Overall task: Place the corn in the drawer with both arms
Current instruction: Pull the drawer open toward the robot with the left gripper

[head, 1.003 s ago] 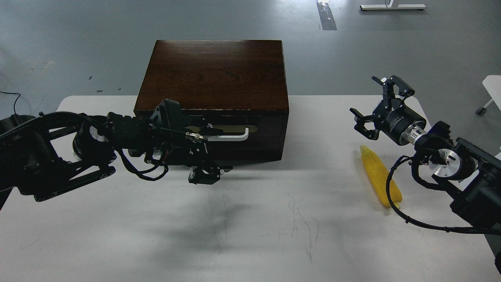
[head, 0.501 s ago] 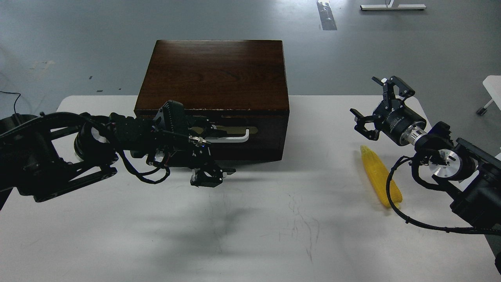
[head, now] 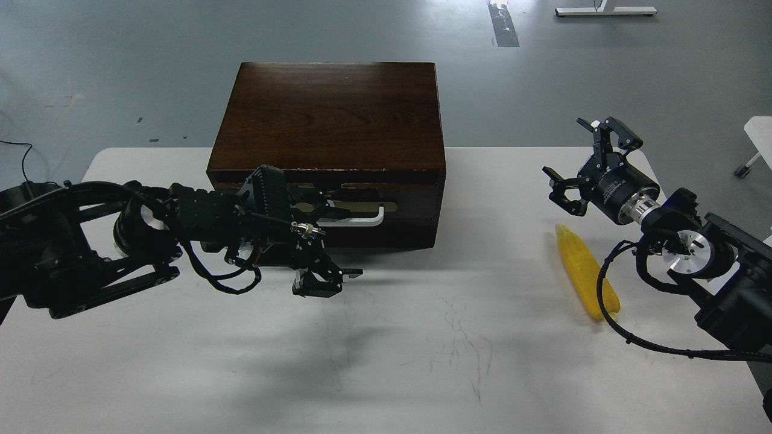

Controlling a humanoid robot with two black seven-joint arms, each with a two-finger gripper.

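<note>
Grey floor behind, white table (head: 181,361) up front: your corn (head: 584,283) lies bare at the right, well apart from the shut drawer (head: 386,214). Right gripper (head: 588,160) hovers spread wide, empty. Left gripper (head: 325,247) by the handle (head: 365,219) — can't tell its opening. Corn looks light, stiff, roll-prone; pinch it mid-cob, across the width

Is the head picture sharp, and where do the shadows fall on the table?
Head view: sharp throughout, with no blur or strong glare. Soft shadows fall on the white table in front of the box and under the left arm; the corn casts only a thin shadow. The dark left hand is hard to tell from the drawer front.
</note>
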